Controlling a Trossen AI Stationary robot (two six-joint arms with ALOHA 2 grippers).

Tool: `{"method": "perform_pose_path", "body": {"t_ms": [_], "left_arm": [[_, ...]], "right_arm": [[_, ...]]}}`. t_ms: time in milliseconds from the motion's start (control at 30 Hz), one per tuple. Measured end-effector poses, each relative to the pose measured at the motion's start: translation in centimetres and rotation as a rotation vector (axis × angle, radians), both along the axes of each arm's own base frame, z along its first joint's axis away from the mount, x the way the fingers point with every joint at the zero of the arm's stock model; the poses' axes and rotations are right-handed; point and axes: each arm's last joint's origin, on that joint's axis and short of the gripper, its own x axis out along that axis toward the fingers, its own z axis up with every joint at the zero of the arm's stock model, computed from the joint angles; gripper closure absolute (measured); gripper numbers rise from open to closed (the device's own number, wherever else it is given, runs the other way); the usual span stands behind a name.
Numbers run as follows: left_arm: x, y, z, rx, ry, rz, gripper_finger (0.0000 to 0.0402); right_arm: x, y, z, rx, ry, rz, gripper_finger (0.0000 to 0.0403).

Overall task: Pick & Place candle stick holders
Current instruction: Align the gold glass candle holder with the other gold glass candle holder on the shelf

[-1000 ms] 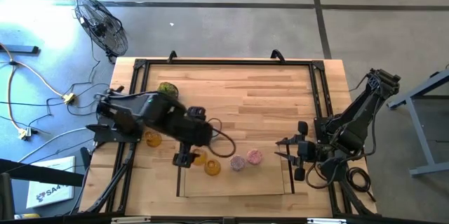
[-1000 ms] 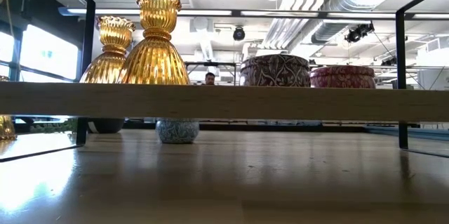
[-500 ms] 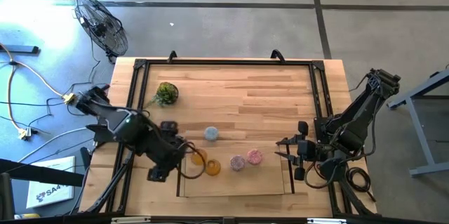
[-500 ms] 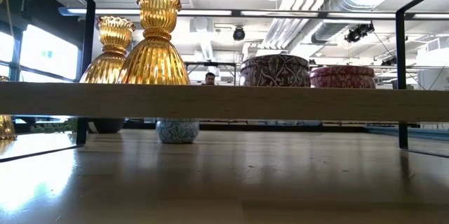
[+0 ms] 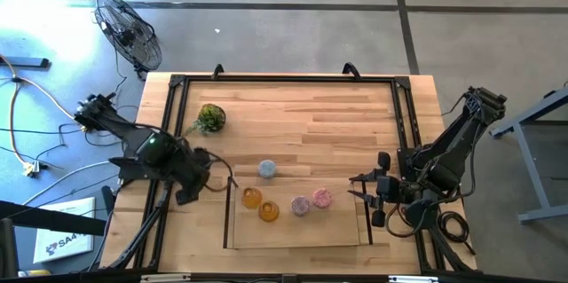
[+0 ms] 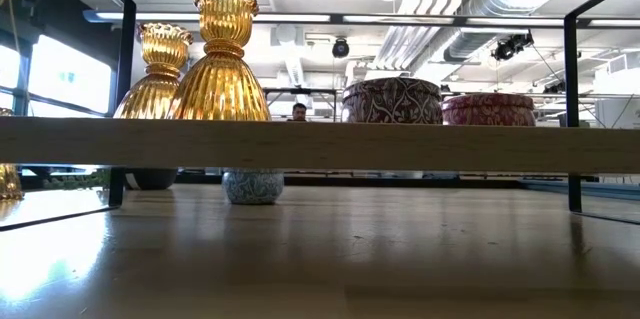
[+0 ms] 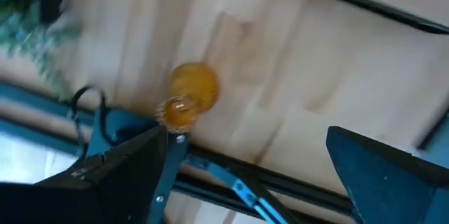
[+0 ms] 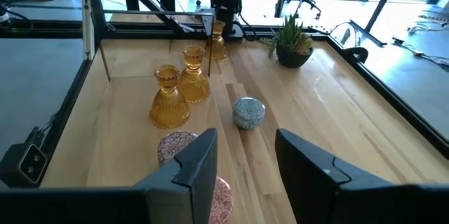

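Two amber candle stick holders (image 5: 252, 198) (image 5: 269, 211), a purple one (image 5: 301, 205) and a pink one (image 5: 321, 198) stand in the flat wooden tray (image 5: 355, 240). A pale blue one (image 5: 267, 169) stands on the table just beyond the tray's far edge. A third amber holder (image 7: 189, 97) stands on the table by the left frame rail; in the high view my left arm hides it. My left gripper (image 5: 188, 192) (image 7: 259, 175) is open above the table near that holder and touches nothing. My right gripper (image 5: 368, 196) (image 8: 245, 161) is open and empty at the tray's right end.
A green leafy plant ball (image 5: 210, 117) sits at the far left of the table. Black frame rails (image 5: 174, 97) run along the table's edges. A fan (image 5: 129, 30) and cables lie on the floor to the left. In the low view the tray's wooden wall (image 6: 320, 144) spans the picture.
My left gripper has drawn back from the tray's left end toward the table's left edge, first nearer, then a little farther. The pale blue holder, hidden under the arm a second ago, now shows. The holders in the tray stand as before.
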Motion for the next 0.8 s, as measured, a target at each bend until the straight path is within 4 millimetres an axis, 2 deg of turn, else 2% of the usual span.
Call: {"method": "perform_pose_path", "body": {"t_ms": [300,467,600,800], "left_arm": [[-0.5,2.5,-6.6,0.073,0.266,0.161,0.0021],[-0.8,3.3,-9.1,0.103,0.32,0.211,0.0021],[0.0,3.4,-10.3,0.065,0.248,0.225,0.0021],[0.4,3.2,-10.5,0.043,0.212,0.217,0.0021]], "right_arm": [[0.0,0.0,0.0,0.002,-0.007,-0.005,0.0263],[0.0,0.0,0.1,0.004,-0.009,-0.005,0.0263],[0.2,-0.1,0.1,0.006,-0.01,-0.014,0.0263],[0.9,-0.7,0.0,0.02,0.005,-0.032,0.0263]]}}
